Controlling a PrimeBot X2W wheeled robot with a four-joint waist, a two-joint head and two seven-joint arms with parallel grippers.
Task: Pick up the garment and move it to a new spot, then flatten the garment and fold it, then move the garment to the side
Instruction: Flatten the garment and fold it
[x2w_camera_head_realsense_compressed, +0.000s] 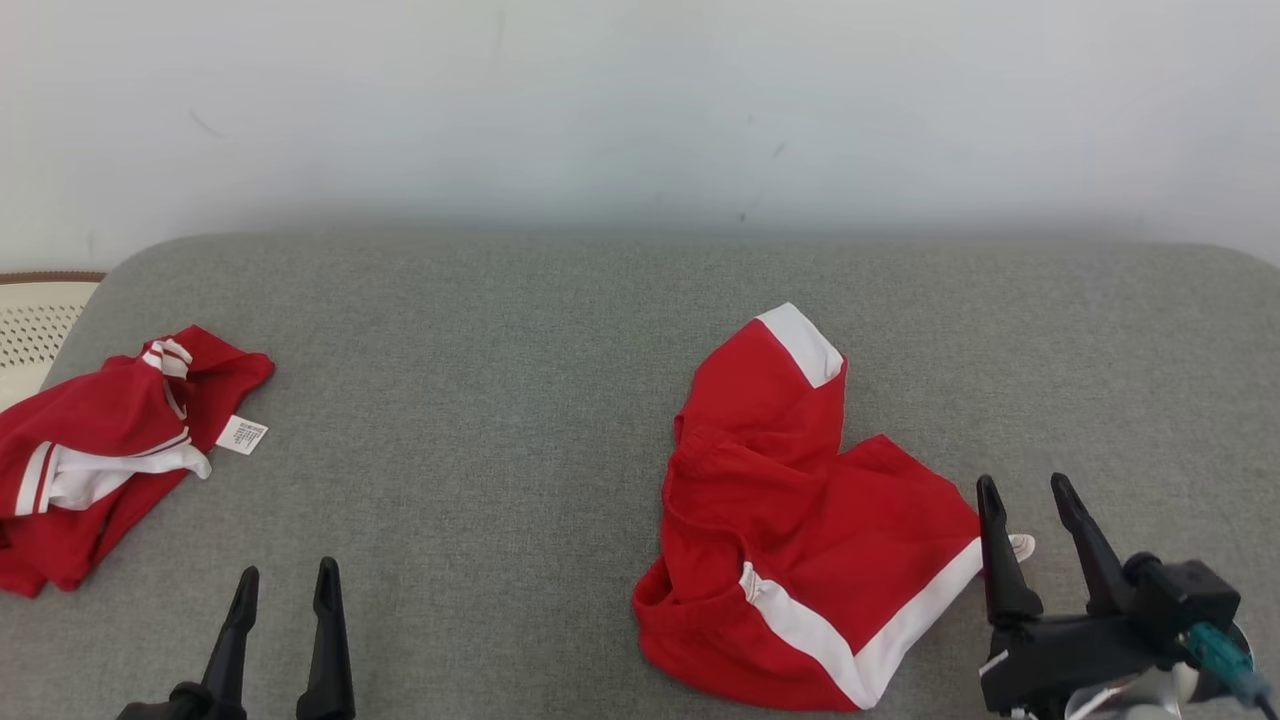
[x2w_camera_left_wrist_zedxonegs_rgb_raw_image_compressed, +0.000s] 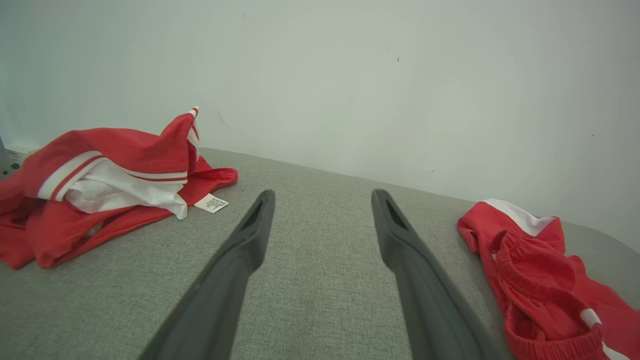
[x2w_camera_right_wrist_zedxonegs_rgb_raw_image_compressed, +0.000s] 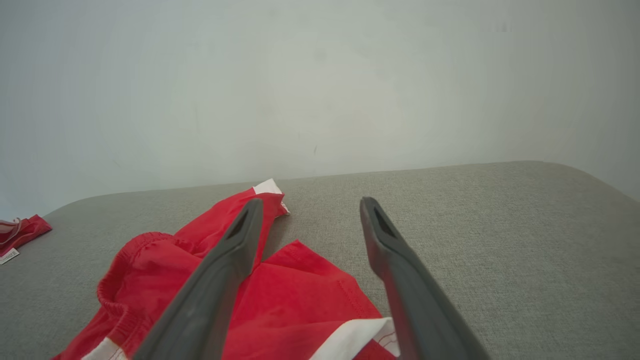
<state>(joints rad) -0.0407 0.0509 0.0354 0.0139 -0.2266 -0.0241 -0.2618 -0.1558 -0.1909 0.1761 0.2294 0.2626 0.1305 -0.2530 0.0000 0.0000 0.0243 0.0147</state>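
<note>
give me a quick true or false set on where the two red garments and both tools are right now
1. The red shorts lie loose on the grey cushion, gripped by neither tool. True.
2. The right tool is shut on the shorts' white hem. False: its jaws stand open at the shorts' right edge.
3. A second garment, red and white, lies at the far left with a white label showing. True.
4. The left tool rests on that second garment. False: it is open over bare cushion, apart from it.
5. The two garments overlap. False: bare cushion separates them.
</note>
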